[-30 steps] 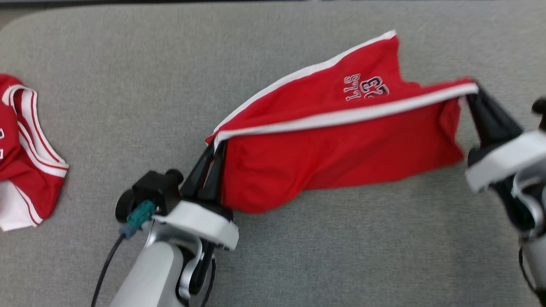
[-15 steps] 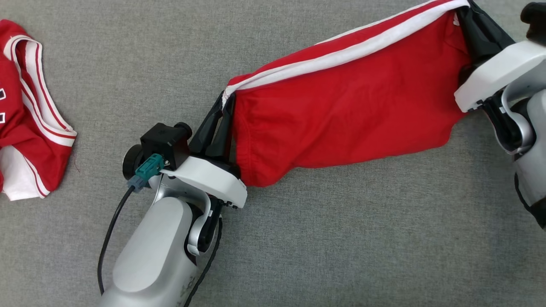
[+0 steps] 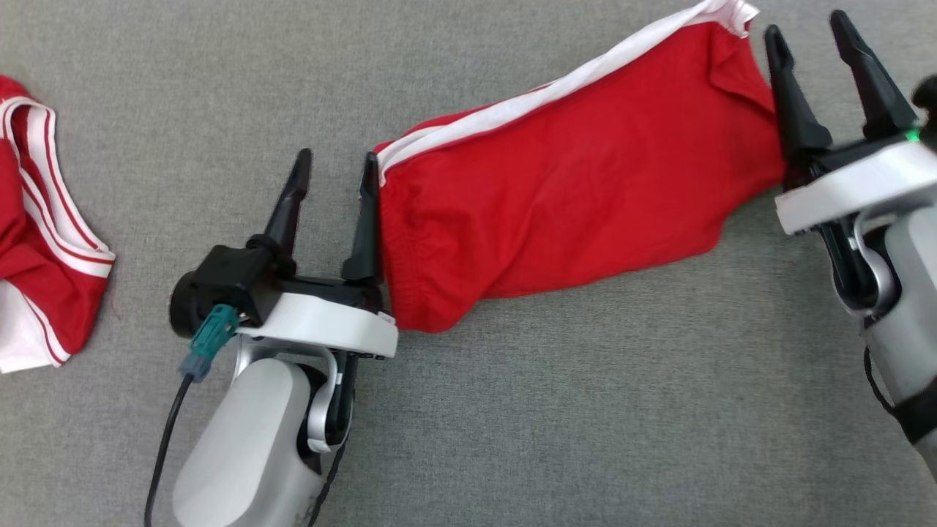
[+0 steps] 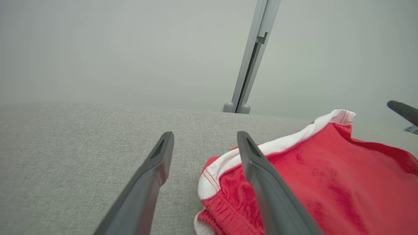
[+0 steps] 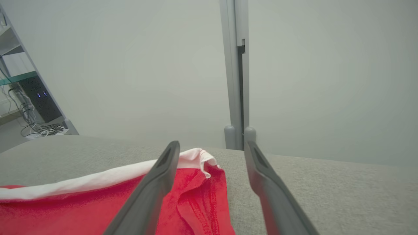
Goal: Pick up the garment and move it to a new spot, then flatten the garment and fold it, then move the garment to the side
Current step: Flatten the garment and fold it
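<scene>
A red fabric garment with white trim (image 3: 556,183) lies on a grey woven surface (image 3: 549,402), stretched in a long slanting band between the two arms, with the white trim running along its far edge. The left end effector (image 3: 335,165) sits at the garment's near left end, fingers spread wide and gripping nothing; one finger rests right against the cloth edge. The right end effector (image 3: 804,23) sits just beside the far right end, also spread wide and empty. The garment looks doubled over lengthwise, so the pick-up, move and a first fold seem done. Any further fold and the move to the side appear to remain. A second red-and-white garment (image 3: 44,241) lies crumpled well apart on the left. No writing, logo or label is readable.
</scene>
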Controlling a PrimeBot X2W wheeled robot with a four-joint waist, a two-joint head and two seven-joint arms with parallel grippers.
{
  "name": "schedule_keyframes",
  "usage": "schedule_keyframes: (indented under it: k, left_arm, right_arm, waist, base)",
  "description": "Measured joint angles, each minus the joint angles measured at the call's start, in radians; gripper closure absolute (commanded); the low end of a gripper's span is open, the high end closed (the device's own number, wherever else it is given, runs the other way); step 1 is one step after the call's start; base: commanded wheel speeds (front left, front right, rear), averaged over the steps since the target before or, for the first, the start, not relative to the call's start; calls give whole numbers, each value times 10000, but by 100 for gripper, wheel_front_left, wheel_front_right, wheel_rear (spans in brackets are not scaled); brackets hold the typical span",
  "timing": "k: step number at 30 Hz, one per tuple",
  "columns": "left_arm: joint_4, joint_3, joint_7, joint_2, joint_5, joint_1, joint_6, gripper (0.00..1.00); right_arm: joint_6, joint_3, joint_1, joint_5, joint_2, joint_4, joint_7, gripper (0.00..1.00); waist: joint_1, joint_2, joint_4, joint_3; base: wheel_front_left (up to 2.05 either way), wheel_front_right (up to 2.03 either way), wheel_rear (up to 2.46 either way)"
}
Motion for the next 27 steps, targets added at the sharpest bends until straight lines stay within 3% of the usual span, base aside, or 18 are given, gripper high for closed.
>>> schedule_keyframes:
  k: [9,27]
  left_arm:
    - [-1104,796,-77,341,775,504,286,0]
    - [-303,1005,-77,635,1262,2489,-128,0]
  right_arm:
    - [-8,-2380,2779,-1164,234,-2602,-27,0]
    - [-8,-3302,7008,-2378,1191,-5565,1618,0]
  waist:
    - [0,0,-418,-766]
    - [0,0,-1102,-2316]
  base:
    - [0,0,0]
    - [0,0,0]
